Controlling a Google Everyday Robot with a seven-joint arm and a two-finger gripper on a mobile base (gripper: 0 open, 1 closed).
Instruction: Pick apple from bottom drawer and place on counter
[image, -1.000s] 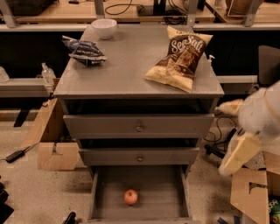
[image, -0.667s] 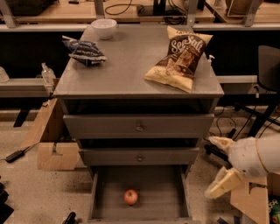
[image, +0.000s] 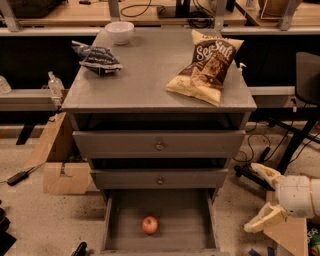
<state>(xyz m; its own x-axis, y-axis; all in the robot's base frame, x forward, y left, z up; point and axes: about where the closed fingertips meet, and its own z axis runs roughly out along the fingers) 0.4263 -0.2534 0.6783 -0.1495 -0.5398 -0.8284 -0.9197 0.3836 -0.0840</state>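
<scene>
The bottom drawer (image: 182, 217) is open above, with room around the apple (image: 149, 225). The gripper (image: 250, 198), fingers spread, is low to its right. The counter (image: 145, 82) is free between the chip bag (image: 206, 65) and the blue bag (image: 96, 57).

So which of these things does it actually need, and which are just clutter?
Needed: apple in the open bottom drawer; counter; gripper, open, low, right of the drawer.
Just lying about: chip bag, white bowl, dark wrapper.
</scene>
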